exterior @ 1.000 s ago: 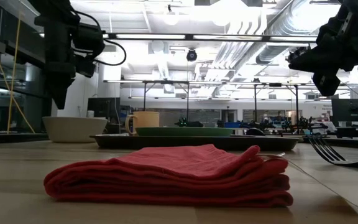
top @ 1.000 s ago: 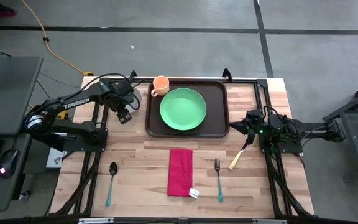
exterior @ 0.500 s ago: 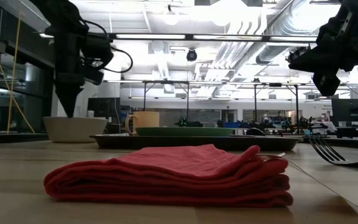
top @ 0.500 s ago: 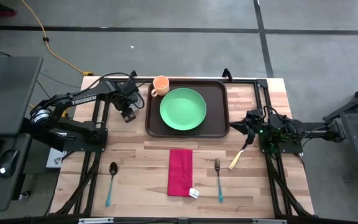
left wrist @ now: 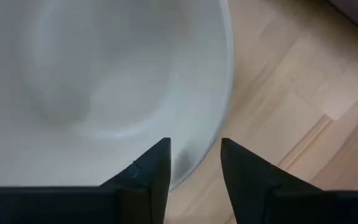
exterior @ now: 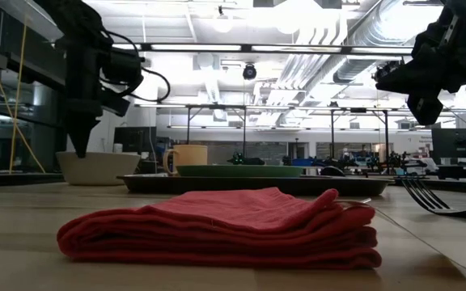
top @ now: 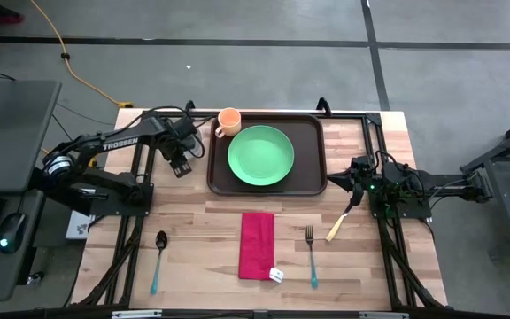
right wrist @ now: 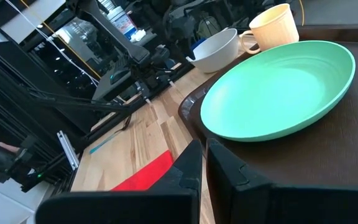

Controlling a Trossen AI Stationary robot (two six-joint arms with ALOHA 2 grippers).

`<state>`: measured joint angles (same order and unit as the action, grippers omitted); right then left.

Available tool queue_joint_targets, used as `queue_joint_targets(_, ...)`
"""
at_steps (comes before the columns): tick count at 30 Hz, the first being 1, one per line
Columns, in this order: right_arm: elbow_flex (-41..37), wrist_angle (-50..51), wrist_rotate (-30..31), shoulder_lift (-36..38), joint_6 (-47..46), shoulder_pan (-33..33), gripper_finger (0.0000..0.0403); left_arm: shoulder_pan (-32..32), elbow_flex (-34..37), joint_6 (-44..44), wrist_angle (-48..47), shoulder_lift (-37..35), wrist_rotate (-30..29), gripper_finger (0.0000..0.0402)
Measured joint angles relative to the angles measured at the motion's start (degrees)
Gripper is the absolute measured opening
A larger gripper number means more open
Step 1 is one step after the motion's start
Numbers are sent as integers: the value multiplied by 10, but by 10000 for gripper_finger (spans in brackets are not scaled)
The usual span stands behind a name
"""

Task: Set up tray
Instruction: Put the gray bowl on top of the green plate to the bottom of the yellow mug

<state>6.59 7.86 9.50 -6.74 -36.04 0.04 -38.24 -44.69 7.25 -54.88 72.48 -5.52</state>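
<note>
The tray (top: 266, 182) is set on the far middle of the table (top: 202, 239), with a green plate (top: 260, 155) resting inside it and an orange mug (top: 228, 120) at its far left corner. The left gripper (left wrist: 194, 163) is held directly over the rim of a white bowl (left wrist: 92, 81) just left of the tray, its fingers parted astride the rim, nothing clamped. The right gripper (right wrist: 202, 157) is clenched empty, raised near the tray's right edge. A red napkin (top: 256, 245), fork (top: 311, 255), spoon (top: 158, 260) and knife (top: 342, 221) are laid on the near table.

Brown tray (top: 312, 151) (flat, table's far edge)
</note>
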Motion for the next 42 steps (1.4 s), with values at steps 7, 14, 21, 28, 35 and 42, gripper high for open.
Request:
queue_joint_targets(7,0,0,0,0,-2,0,0,0,-1,-4,5,5,-12,195)
queue_joint_targets(14,0,0,0,0,-2,0,0,0,-1,-1,10,5,-18,176)
queue_joint_targets(21,0,0,0,0,-2,0,0,0,-1,0,12,5,-19,139)
queue_joint_targets(28,0,0,0,0,-1,0,0,0,-1,0,13,5,-21,88)
queue_joint_targets(35,0,0,0,0,-1,0,0,0,-2,0,13,5,-24,13)
queue_joint_targets(42,0,0,0,0,-1,0,0,0,-2,0,12,5,-23,31)
